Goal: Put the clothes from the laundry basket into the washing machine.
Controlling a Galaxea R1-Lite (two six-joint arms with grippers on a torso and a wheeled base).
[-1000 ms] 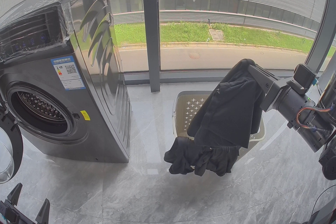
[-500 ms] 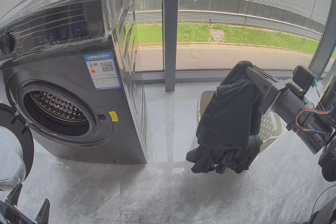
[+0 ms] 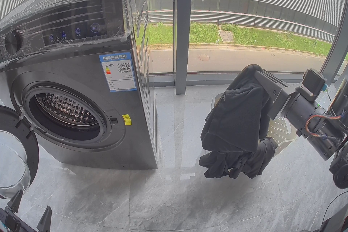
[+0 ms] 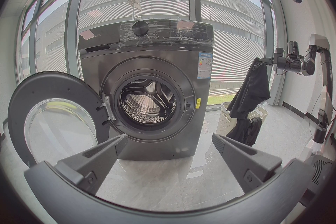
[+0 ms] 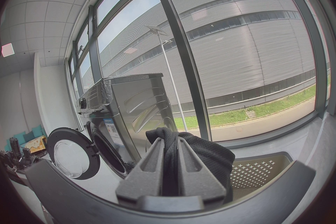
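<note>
Washing machine (image 3: pixel 72 98) is standing with its round door (image 4: pixel 56 112) hanging wide open on the side away from the basket and its drum mouth (image 3: pixel 67 115) facing the robot. Laundry basket (image 3: pixel 284 131) is sitting on the floor off the machine's right flank, well apart from it. Black garment (image 3: pixel 235 120) is hanging right of the machine and partly covering the basket. Its long axis is running vertical and its lower end is bunching low; whether it is clearing the floor, cannot tell. Right gripper (image 5: pixel 170 151) is pinching the garment's top fold, jaws closed on cloth. Left gripper (image 4: pixel 168 139) is hovering low before the machine's door, jaws spread, holding nothing. Judgement: the drum mouth is lying leftward and below the held fold, so the right arm is facing a cross-and-lower carry. Left wrist view is showing the drum head-on, bare metal inside; head view is giving it obliquely.
</note>
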